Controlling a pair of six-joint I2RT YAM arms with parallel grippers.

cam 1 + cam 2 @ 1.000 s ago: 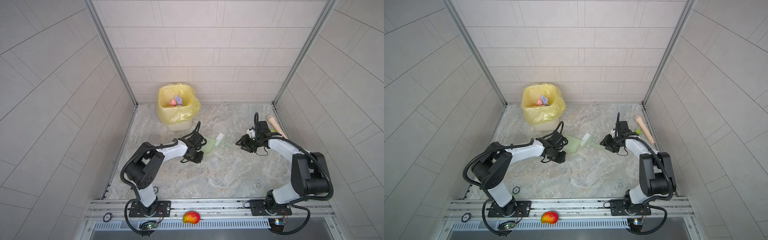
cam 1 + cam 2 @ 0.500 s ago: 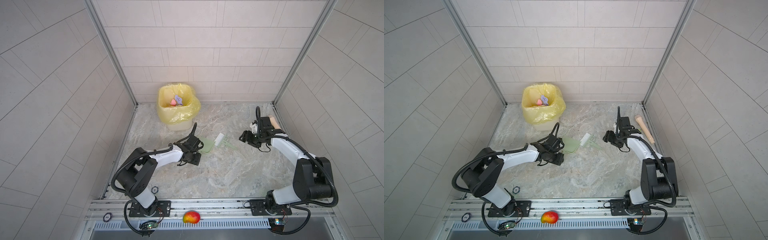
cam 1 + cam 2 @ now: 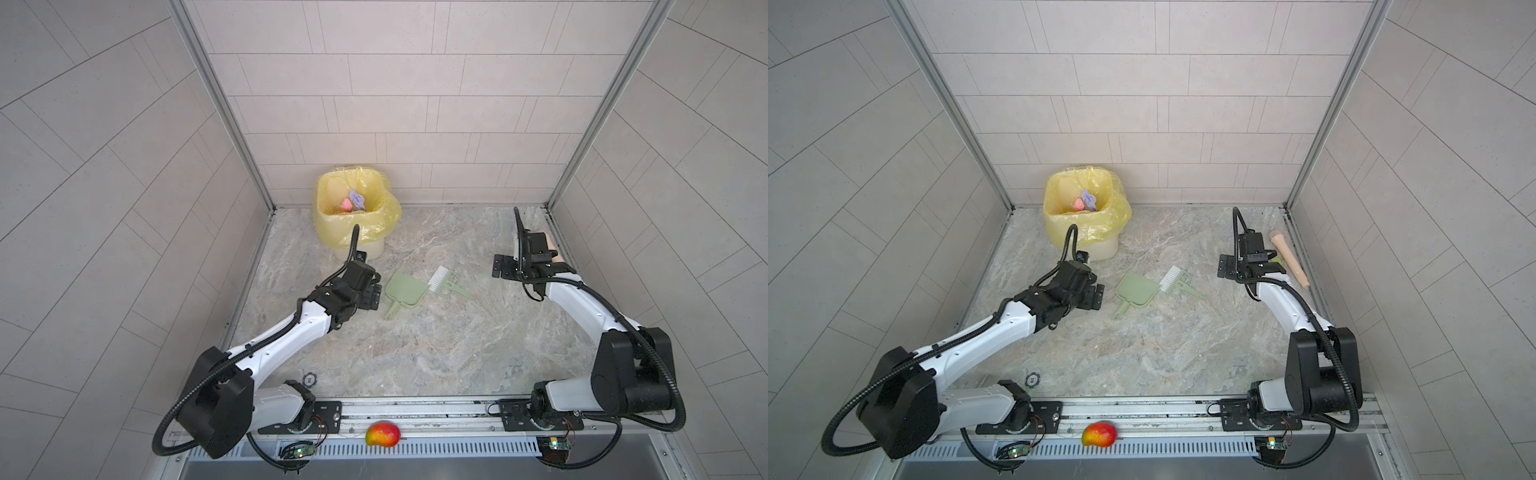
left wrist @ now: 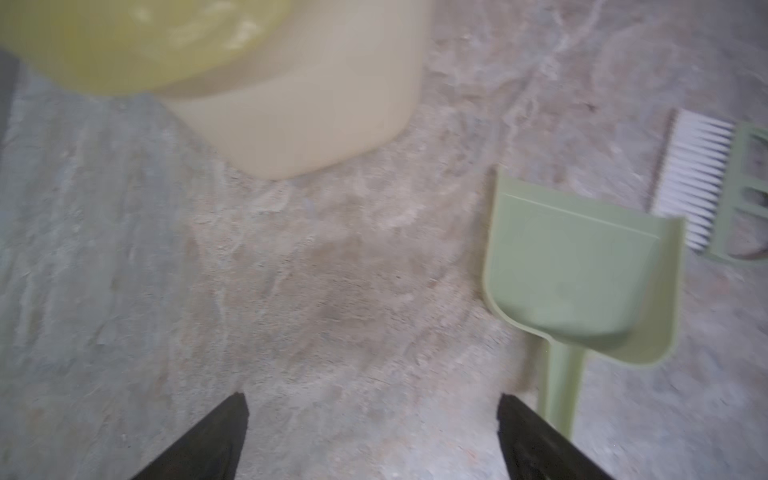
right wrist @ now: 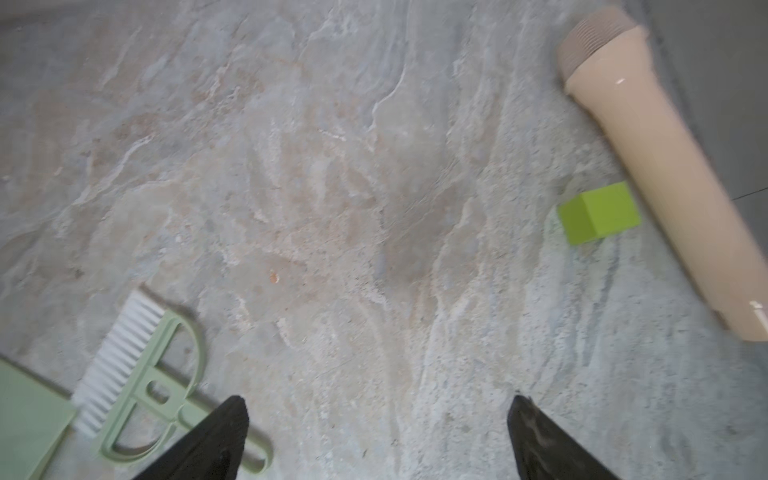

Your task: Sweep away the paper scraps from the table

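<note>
the paper scraps (image 3: 352, 202) sit inside the yellow-lined bin (image 3: 332, 232), with none seen on the surface (image 3: 415, 353), so sweeping looks done; dustpan (image 3: 405, 289) and brush (image 3: 440, 279) lie free between the arms, left tool (image 4: 372, 401) and right tool (image 5: 376, 401) both spread and empty; green cube (image 5: 598, 212) and beige cylinder (image 5: 665, 187) beside the right tool block nothing

The left gripper (image 3: 371, 294) is held low, just beside the dustpan (image 3: 406, 289), with its jaws spread wide and nothing gripped between them. The right gripper (image 3: 503, 266) is held well apart from the dustpan, on its opposite side, jaws equally spread and empty.
</note>
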